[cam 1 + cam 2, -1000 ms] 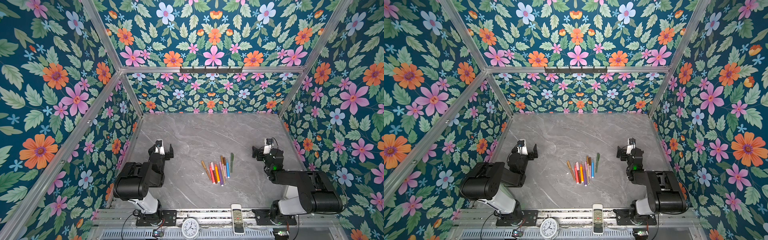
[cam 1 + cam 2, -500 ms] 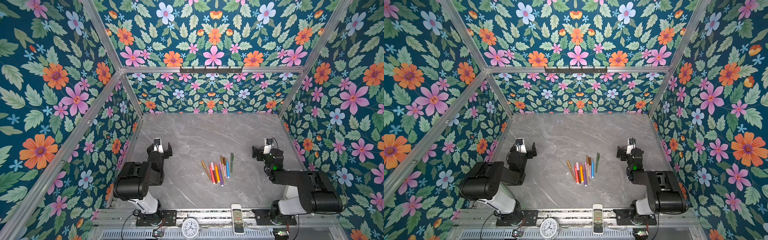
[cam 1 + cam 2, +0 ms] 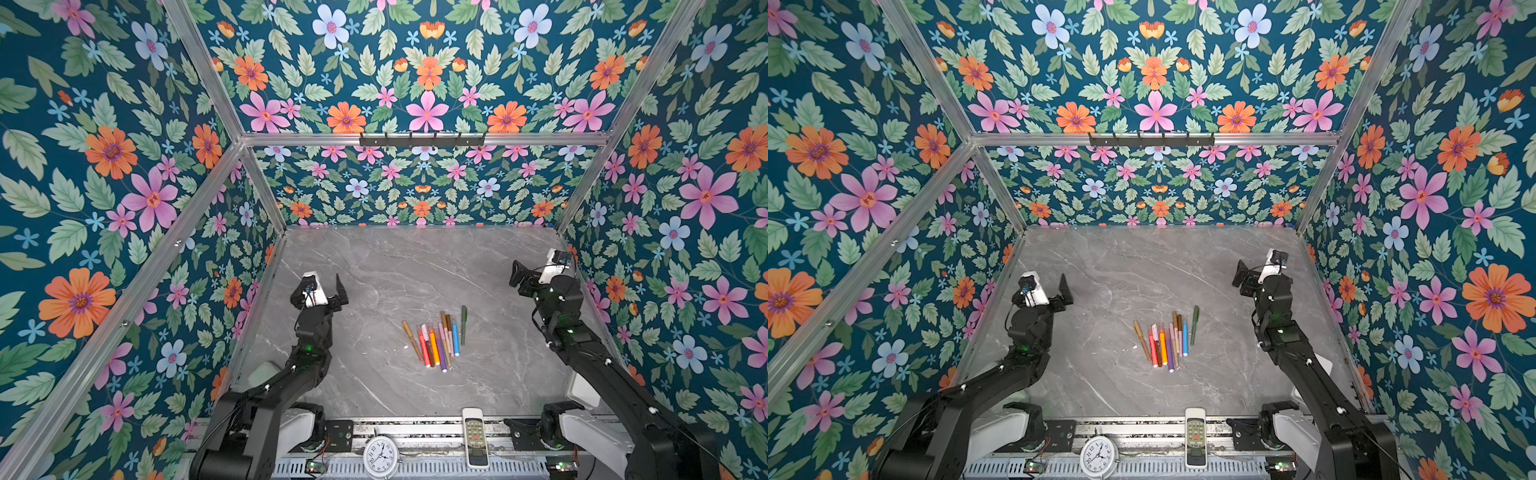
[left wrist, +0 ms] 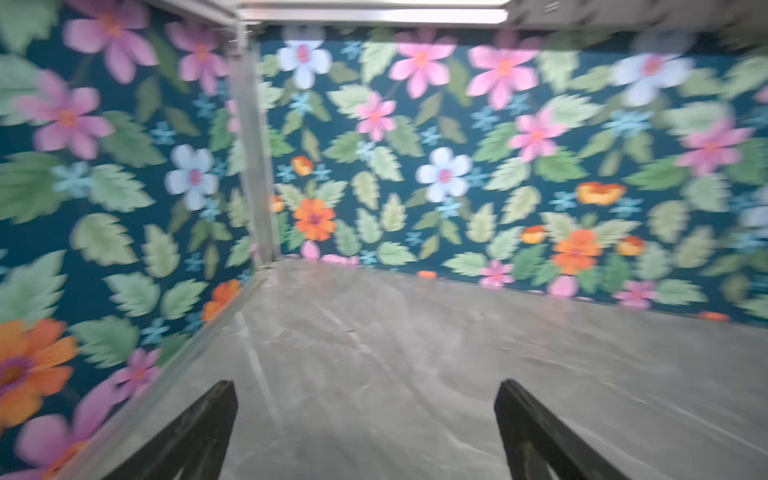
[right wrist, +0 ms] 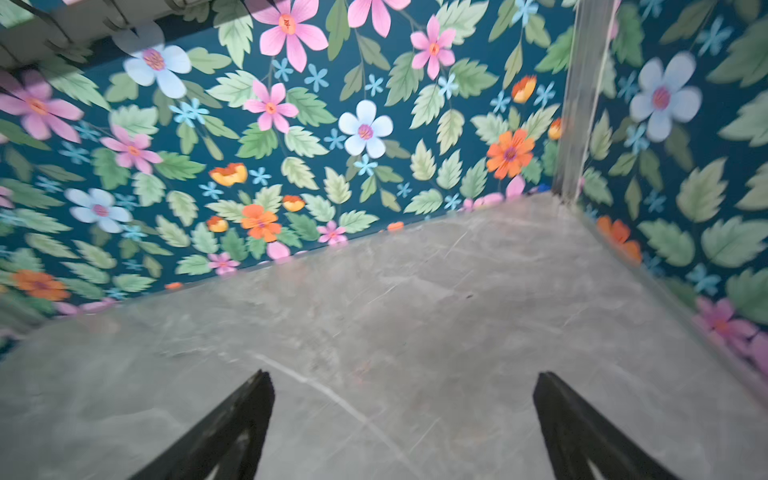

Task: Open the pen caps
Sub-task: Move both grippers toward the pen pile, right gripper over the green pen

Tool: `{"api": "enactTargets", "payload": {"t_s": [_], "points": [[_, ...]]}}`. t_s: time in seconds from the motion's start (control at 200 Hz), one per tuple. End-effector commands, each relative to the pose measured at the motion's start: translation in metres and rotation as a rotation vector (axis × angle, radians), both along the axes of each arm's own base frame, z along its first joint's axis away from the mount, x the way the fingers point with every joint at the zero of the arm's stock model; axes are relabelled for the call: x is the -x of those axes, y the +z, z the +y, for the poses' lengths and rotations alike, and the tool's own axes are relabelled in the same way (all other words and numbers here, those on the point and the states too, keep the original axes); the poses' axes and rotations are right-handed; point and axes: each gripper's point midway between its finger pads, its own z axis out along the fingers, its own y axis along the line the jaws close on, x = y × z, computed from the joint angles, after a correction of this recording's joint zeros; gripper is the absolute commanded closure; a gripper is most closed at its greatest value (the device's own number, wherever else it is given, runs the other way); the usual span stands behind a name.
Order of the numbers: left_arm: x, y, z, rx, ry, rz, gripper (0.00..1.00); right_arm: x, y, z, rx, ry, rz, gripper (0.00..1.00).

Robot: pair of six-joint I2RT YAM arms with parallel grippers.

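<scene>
Several thin pens (image 3: 436,338) (image 3: 1166,338) in red, orange, blue, purple, pink, brown, tan and green lie side by side on the grey marble table (image 3: 395,270), near its middle front. The pen caps appear fitted on the pens' ends; at this size I cannot tell them apart. My left gripper (image 3: 321,289) (image 3: 1045,289) (image 4: 365,386) hovers open to the left of the pens, with nothing between its fingers. My right gripper (image 3: 536,271) (image 3: 1258,271) (image 5: 404,376) stands open at the right side, also empty. Neither wrist view shows the pens.
A white remote control (image 3: 473,436) and a small round clock (image 3: 380,457) sit on the front rail. Floral walls with metal frame posts stand close on the left, right and back. A black hook rail (image 3: 422,139) hangs on the back wall.
Both grippers have risen a little, and the left one has also turned slightly; its wrist view is blurred. The pens have not moved.
</scene>
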Motion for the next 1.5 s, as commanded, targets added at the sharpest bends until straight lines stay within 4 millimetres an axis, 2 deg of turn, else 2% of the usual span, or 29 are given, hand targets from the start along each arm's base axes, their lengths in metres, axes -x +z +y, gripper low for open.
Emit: {"api": "enactTargets", "payload": {"t_s": [0.0, 0.06, 0.12, 0.225, 0.3, 0.435, 0.525, 0.64, 0.735, 0.81, 0.885, 1.0, 1.14, 1.305, 1.385, 1.495], "points": [[0.015, -0.025, -0.078, -0.1, -0.222, 0.155, 0.0, 0.03, -0.045, 0.033, -0.233, 0.129, 0.224, 0.01], [0.031, -0.037, -0.118, -0.194, -0.301, 0.223, 0.0, 0.042, -0.052, 0.05, -0.272, 0.19, 0.273, 0.01], [0.045, -0.045, -0.133, -0.233, -0.291, 0.266, 0.0, 0.058, -0.064, 0.071, -0.208, 0.243, 0.348, 0.02], [0.054, -0.059, -0.119, -0.108, -0.213, 0.349, 0.0, 0.095, -0.084, 0.12, 0.033, 0.361, 0.428, 0.01], [0.059, -0.064, -0.108, -0.075, -0.164, 0.402, 0.0, 0.121, -0.104, 0.142, 0.145, 0.41, 0.494, 0.01], [0.067, -0.068, -0.089, -0.038, -0.098, 0.42, 0.0, 0.151, -0.147, 0.152, 0.125, 0.414, 0.714, 0.06], [0.07, -0.063, -0.08, -0.023, -0.077, 0.402, 0.0, 0.161, -0.162, 0.163, 0.078, 0.456, 0.788, 0.12], [0.074, -0.054, -0.078, 0.018, -0.092, 0.38, 0.0, 0.164, -0.167, 0.171, 0.046, 0.472, 0.817, 0.17], [0.075, -0.049, -0.082, 0.061, -0.12, 0.375, 0.0, 0.163, -0.168, 0.165, 0.054, 0.427, 0.841, 0.21], [0.076, -0.048, -0.087, 0.08, -0.15, 0.382, 0.0, 0.161, -0.168, 0.16, 0.057, 0.377, 0.856, 0.3], [0.077, -0.049, -0.093, 0.088, -0.183, 0.394, 0.0, 0.155, -0.167, 0.155, 0.058, 0.339, 0.879, 0.46], [0.077, -0.052, -0.101, 0.082, -0.217, 0.419, 0.01, 0.144, -0.175, 0.152, -0.007, 0.318, 0.966, 0.61], [0.079, -0.056, -0.106, 0.078, -0.242, 0.443, 0.0, 0.128, -0.18, 0.164, 0.004, 0.349, 0.986, 0.61], [0.082, -0.056, -0.103, 0.072, -0.236, 0.459, 0.0, 0.116, -0.185, 0.179, 0.018, 0.376, 1.014, 0.63], [0.084, -0.056, -0.1, 0.076, -0.233, 0.456, 0.0, 0.111, -0.19, 0.175, 0.046, 0.33, 1.029, 0.63], [0.086, -0.057, -0.096, 0.081, -0.225, 0.455, 0.0, 0.109, -0.198, 0.165, 0.091, 0.268, 1.051, 0.74]]}}
